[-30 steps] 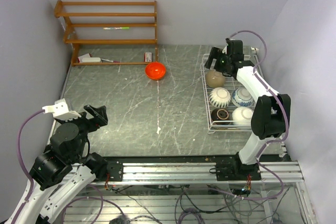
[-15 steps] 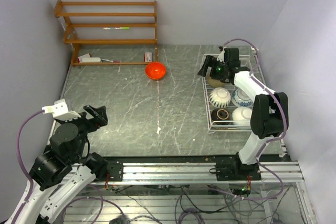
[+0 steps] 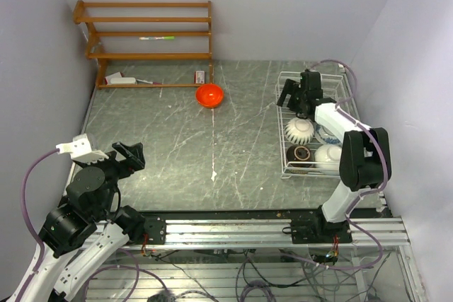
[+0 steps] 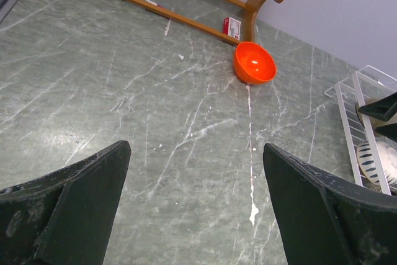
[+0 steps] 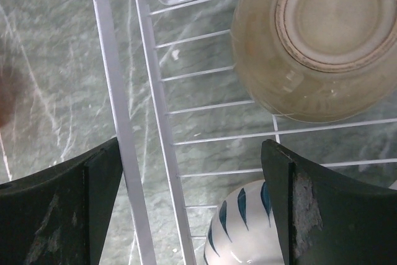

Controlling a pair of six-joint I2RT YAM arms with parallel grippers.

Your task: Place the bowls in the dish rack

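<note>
Lying upturned in the white wire dish rack (image 5: 112,91), a cream bowl (image 5: 316,41) is seen near the right gripper (image 5: 189,206), jaws spread wide, empty; left gripper (image 4: 195,206) likewise.

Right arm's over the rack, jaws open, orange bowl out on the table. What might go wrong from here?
1. The right gripper, jaws open, straddles the side rail of the dish rack; a low sideways exit could hook and drag it.
2. The upturned cream bowl lies close to one finger and could be knocked into the striped bowl.
3. The orange bowl sits near a post of the wooden shelf, crowding a grasp.
</note>
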